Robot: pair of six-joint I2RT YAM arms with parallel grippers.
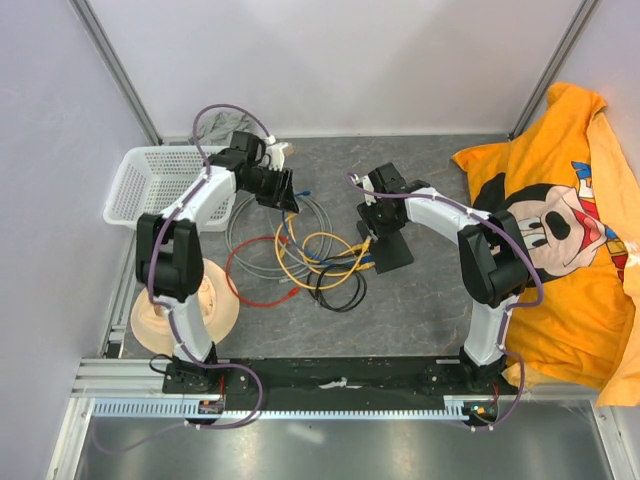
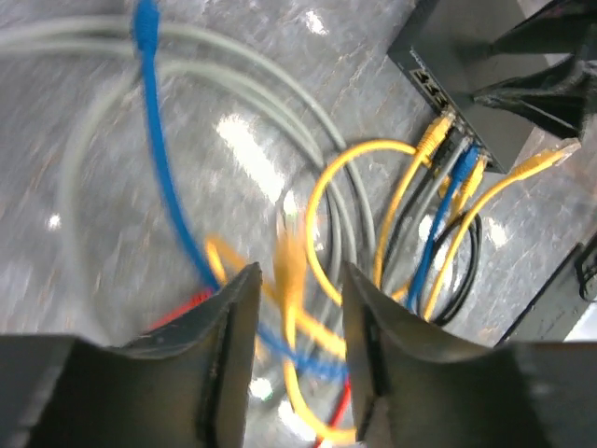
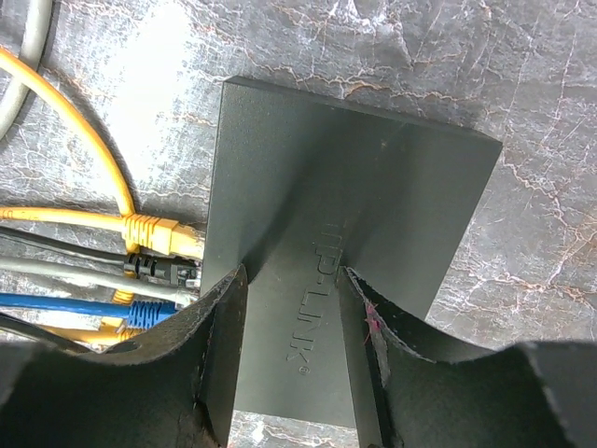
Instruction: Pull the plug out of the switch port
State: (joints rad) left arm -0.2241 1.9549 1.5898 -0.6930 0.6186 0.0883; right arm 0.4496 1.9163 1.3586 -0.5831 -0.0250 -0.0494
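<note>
From above, the matte-black rectangular switch (image 1: 395, 258) lies mid-table beside looped cables (image 1: 300, 245). Left wrist: the left gripper (image 2: 298, 280) gapes loosely around a blurred yellow cable (image 2: 289, 252). Right wrist: the right gripper (image 3: 291, 275), half-spread, rests on the switch's smooth top.

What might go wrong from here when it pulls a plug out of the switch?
The plugged cables cross in tangled loops, so the left gripper may tug the wrong one. The right gripper sits open over the switch, not clamped on it, so a pull could drag the box. The plugs are packed tight; a grab might catch a neighbour.
</note>
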